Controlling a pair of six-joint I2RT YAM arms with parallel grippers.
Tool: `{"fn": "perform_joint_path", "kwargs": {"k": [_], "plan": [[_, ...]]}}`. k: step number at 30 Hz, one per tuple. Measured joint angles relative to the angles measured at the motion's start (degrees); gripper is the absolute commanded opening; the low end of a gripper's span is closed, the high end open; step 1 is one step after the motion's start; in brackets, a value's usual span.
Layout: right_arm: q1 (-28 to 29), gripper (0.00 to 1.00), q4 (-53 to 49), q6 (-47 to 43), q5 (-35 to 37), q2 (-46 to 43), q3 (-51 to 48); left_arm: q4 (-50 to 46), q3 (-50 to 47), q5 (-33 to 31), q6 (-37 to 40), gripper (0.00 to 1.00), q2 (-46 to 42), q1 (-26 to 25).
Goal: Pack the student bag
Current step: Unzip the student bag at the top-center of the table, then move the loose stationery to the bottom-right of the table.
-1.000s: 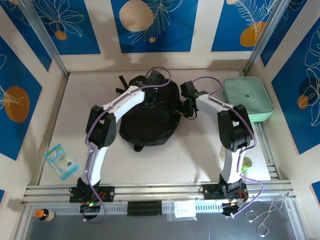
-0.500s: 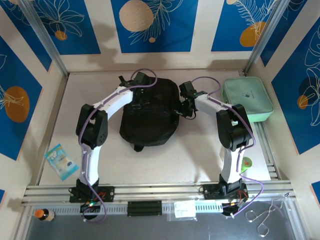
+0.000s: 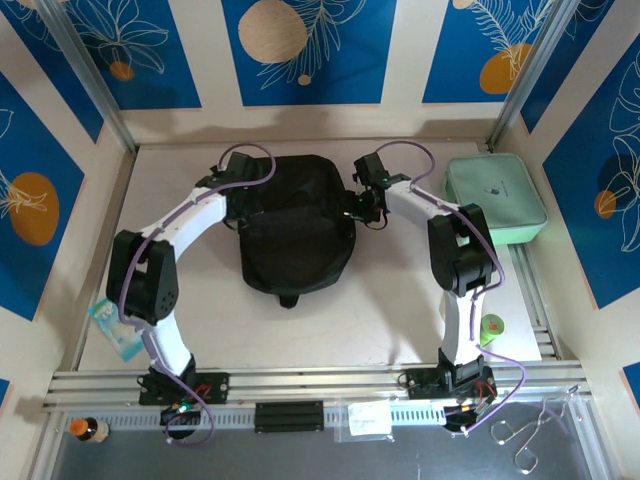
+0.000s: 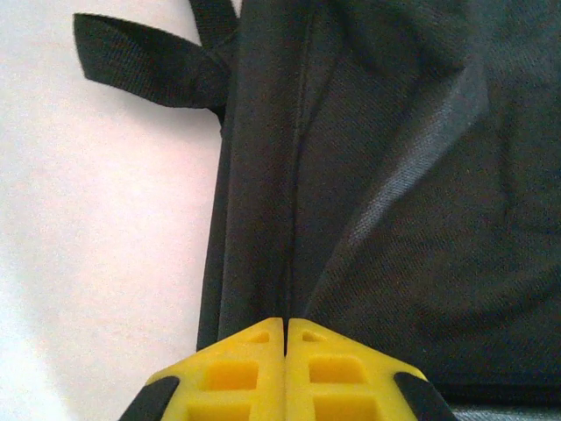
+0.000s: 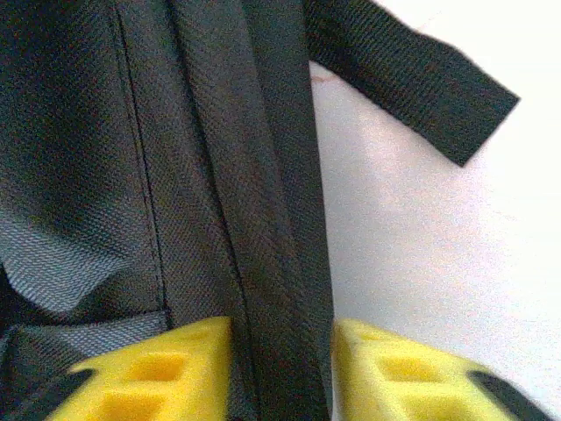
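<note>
Right now the student bag [image 3: 295,235] is lying flat on the worktop [image 3: 400,300], toward the far edge and about midway between the left and right edges. Both arms are reaching in to it from the near edge, one on each flank.

The left gripper [image 3: 234,192] is sitting at the bag's left side. In the left wrist view its yellow fingers [image 4: 230,373] are pressing together with no gap showing, right over a seam near the bag's edge. Whether any fabric is caught between them I cannot tell. A black strap loop [image 4: 140,61] is sticking out onto the worktop beyond it.

The right gripper [image 3: 358,205] is meeting the bag's right side. In the right wrist view the fingers [image 5: 394,373] are standing narrowly apart, and the bag's folded black edge is filling the space between them, touching both pads. A flat strap [image 5: 412,70] is lying on the bare worktop just beside that edge.

A mint-green pouch [image 3: 495,195] is resting in the far right corner, well apart from the bag, and a small pale packet [image 3: 120,322] is lying by the left edge.
</note>
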Motion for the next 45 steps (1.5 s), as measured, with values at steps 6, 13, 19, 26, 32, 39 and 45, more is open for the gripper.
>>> {"fn": "perform_joint_path", "kwargs": {"k": [6,13,19,26,32,39,45], "plan": [[-0.74,0.62,-3.34,0.63,1.29,-6.73,-2.62,4.61,-9.35,1.73,2.43,0.44,-7.98,0.39],[-2.78,0.72,-11.87,4.28,9.14,-20.52,-7.89,11.63,-16.79,5.57,5.70,0.72,-17.31,1.18],[-7.87,0.77,-19.41,9.75,15.69,-25.68,-19.91,14.82,-20.20,9.88,7.37,0.82,-19.23,2.86],[-20.81,0.88,-23.69,13.49,18.78,-27.39,-30.12,17.53,-22.75,13.16,9.01,0.93,-20.37,3.56],[-28.83,0.93,-23.52,14.99,20.26,-28.74,-31.93,19.63,-23.65,14.51,10.49,1.00,-20.50,3.63],[-32.61,0.94,-21.31,15.74,18.51,-29.42,-34.88,19.87,-23.67,15.65,11.56,1.00,-20.52,3.67],[-32.54,0.93,-19.39,18.08,14.84,-29.44,-37.81,19.76,-23.61,16.33,11.54,1.00,-20.52,3.72]]}}
